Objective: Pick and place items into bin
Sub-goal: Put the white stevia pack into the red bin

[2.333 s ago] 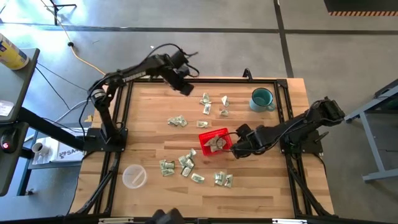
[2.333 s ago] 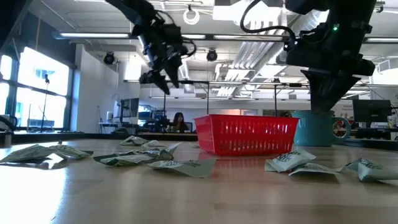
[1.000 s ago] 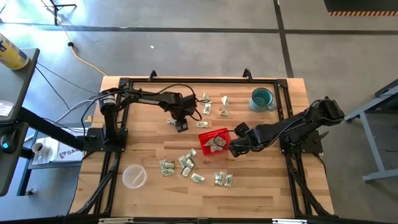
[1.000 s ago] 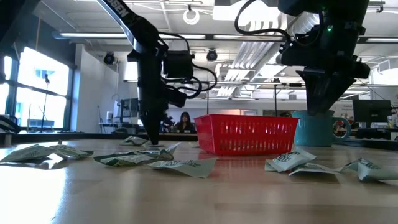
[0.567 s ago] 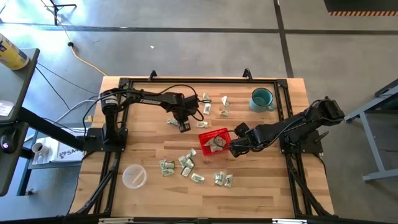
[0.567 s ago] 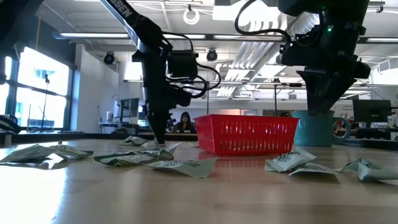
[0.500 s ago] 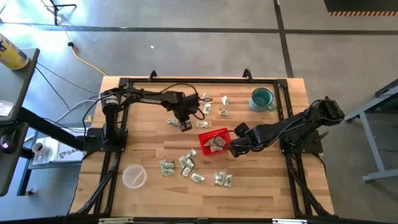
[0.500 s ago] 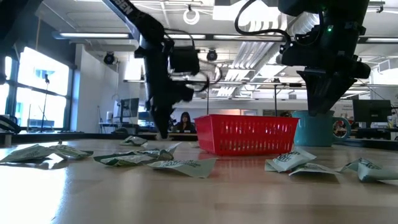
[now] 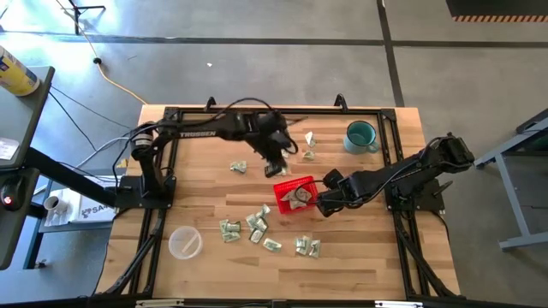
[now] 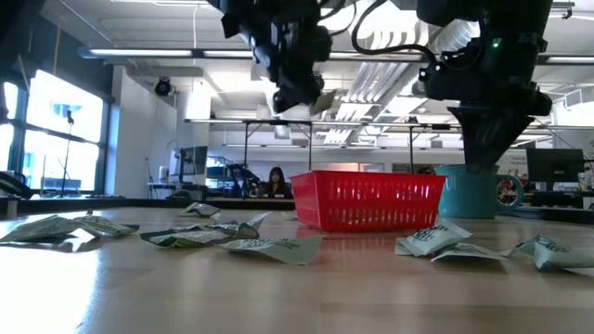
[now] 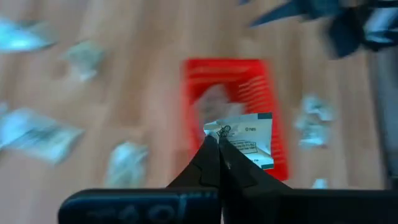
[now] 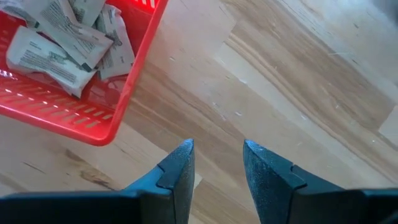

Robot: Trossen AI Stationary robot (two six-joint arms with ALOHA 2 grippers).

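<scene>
**A:** Where is the packet that is being carried?

**B:** One packet [image 11: 245, 137] is pinched between the closed fingers of the left gripper [image 11: 217, 144], hanging in the air. In the left wrist view the red basket [image 11: 273, 149] lies below it on the wood. In the low view the same packet [image 10: 299, 109] shows pale under the dark left gripper [image 10: 295, 93], well above the table and a little to the side of the red basket [image 10: 368, 199].

**A:** How does the left arm stand?

**B:** From above, it reaches from its base at the table's left edge across the far half of the table, bent at the elbow, with the left gripper [image 9: 276, 162] just beside the far edge of the red basket [image 9: 282, 190].

**A:** And the basket itself?

**B:** Near the middle of the table, with several packets [image 12: 59, 38] already inside.

**A:** The other arm?

**B:** The right arm stretches low from the right side; the right gripper [image 9: 321, 201] sits just beside the basket's right side, its fingers [image 12: 177, 168] parted a little with nothing between them.

**A:** What else lies around?

**B:** Loose packets [image 9: 255, 226] on the near side of the table, a few more [image 9: 308, 144] on the far side, a teal mug [image 9: 360, 136] at the far right and a clear cup [image 9: 184, 242] at the near left.
</scene>
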